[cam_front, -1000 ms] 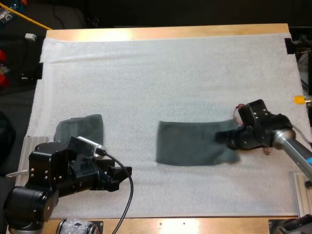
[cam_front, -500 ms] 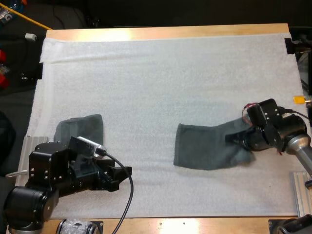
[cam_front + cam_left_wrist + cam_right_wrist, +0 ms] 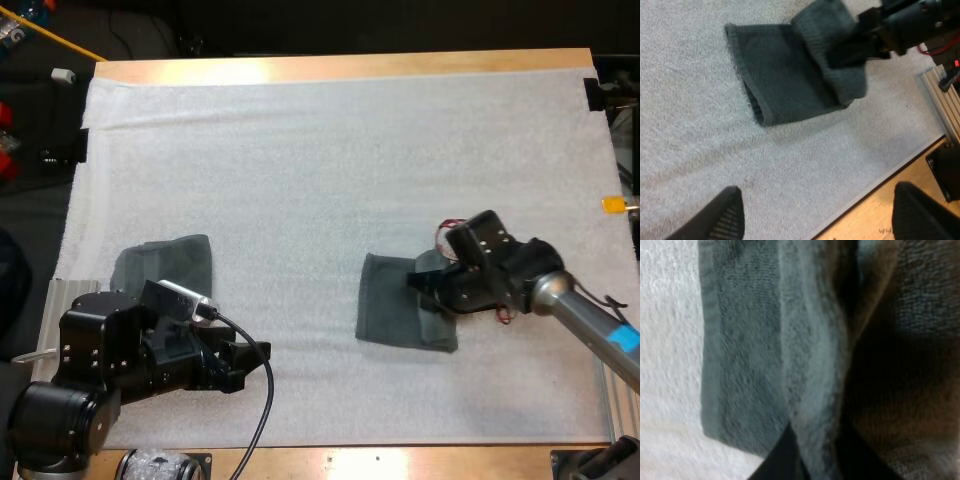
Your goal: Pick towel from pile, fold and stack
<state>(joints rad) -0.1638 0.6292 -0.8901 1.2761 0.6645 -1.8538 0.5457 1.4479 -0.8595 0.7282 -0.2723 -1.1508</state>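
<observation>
High view: R claw [image 3: 420, 284] grips towel [image 3: 385, 312] edge, mat [image 3: 300, 170] around.

So the left arm sits tucked low at the near left corner, left end effector [image 3: 250, 362] pointing right, fingers [image 3: 725, 215] spread wide on nothing. The right arm reaches in from the right, right end effector [image 3: 422, 285] pinched onto the towel [image 3: 385, 310].

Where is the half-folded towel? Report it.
In the high view the half-folded towel lies on the white mat, right of centre, one edge held by the right gripper; the other towel sits near the mat's left edge.
</observation>
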